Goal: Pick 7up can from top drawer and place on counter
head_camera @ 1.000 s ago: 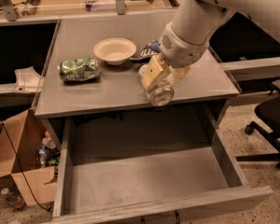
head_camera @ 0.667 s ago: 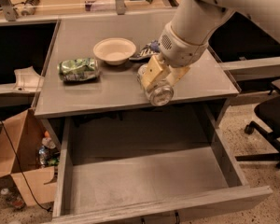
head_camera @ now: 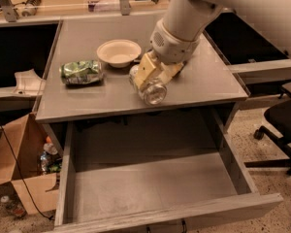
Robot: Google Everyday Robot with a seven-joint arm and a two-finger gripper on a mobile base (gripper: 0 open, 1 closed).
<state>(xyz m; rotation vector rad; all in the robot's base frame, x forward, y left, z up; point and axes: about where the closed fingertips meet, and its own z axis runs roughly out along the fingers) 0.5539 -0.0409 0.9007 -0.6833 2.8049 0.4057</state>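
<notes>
My gripper (head_camera: 146, 76), with pale yellow fingers, is shut on the 7up can (head_camera: 154, 92). The can is tipped on its side with its silver end toward the camera, at or just above the front middle of the grey counter (head_camera: 208, 81); I cannot tell whether it touches. The top drawer (head_camera: 150, 188) stands pulled open below the counter. Its grey floor is bare.
A shiny green foil snack bag (head_camera: 81, 72) lies on the counter's left side. A white bowl (head_camera: 119, 52) sits behind the gripper. A cardboard box (head_camera: 19, 174) with bottles is on the floor at left. An office chair (head_camera: 283, 125) is at right.
The gripper and the can have shifted slightly left and back over the counter. The drawer, bag and bowl have not moved.
</notes>
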